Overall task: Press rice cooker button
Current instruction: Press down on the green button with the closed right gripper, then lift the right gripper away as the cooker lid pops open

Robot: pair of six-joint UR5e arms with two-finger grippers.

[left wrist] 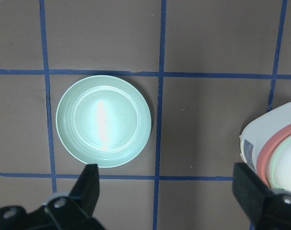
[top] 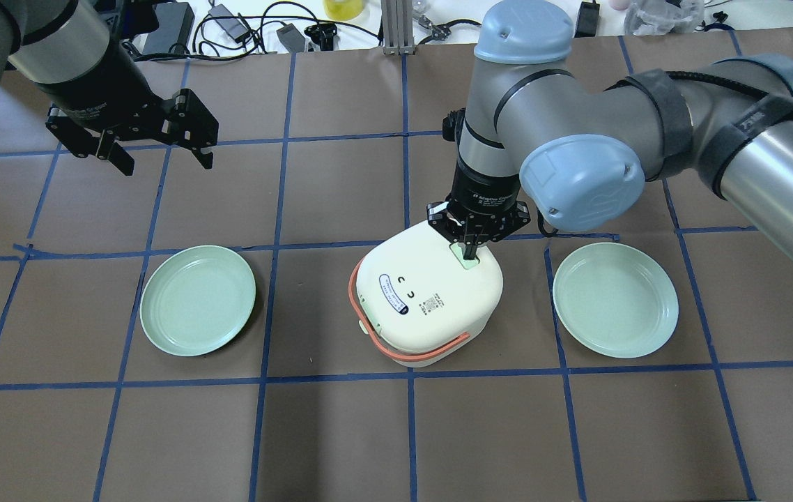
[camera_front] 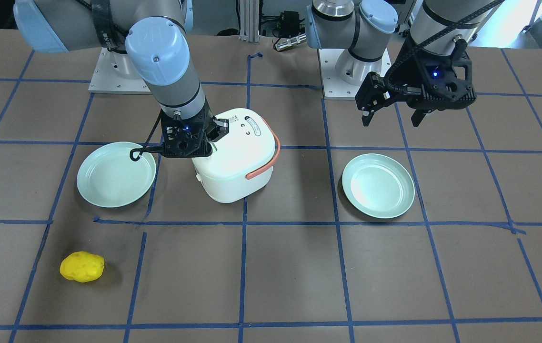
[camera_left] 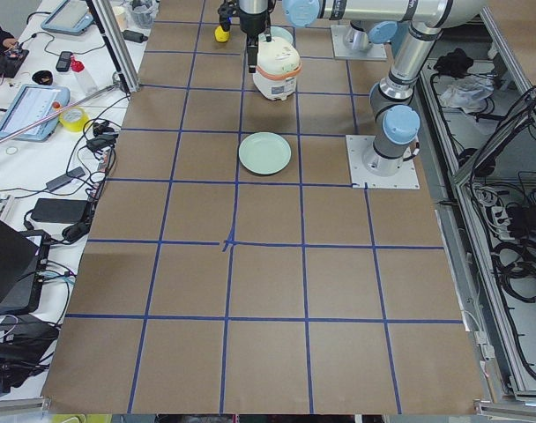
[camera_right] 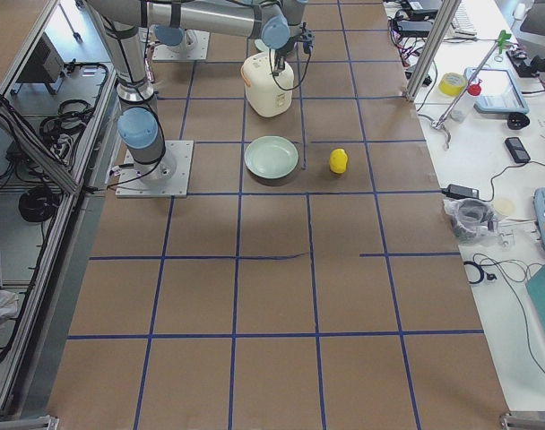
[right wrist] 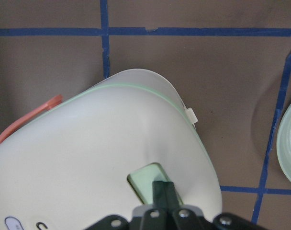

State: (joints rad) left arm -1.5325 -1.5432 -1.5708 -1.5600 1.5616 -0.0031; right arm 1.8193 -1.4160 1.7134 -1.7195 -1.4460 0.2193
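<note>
The white rice cooker [top: 431,300] with a coral-orange handle [top: 431,355] stands mid-table, lid closed, inner pot hidden. My right gripper [top: 470,247] is shut, pointing straight down, its fingertips on the pale green button [top: 470,263] set in the lid's edge. The right wrist view shows the shut fingers [right wrist: 163,191] resting on that button [right wrist: 145,182]. My left gripper [top: 165,164] is open and empty, hovering above the table far from the cooker [camera_front: 237,157]. In the left wrist view the cooker's edge [left wrist: 274,153] shows at the right.
Two pale green plates lie on either side of the cooker, one on my left [top: 198,300] and one on my right [top: 616,300]. A yellow lumpy object [camera_front: 82,267] lies towards the operators' edge, on my right side. Cables and gear line the table's far edge [top: 264,28].
</note>
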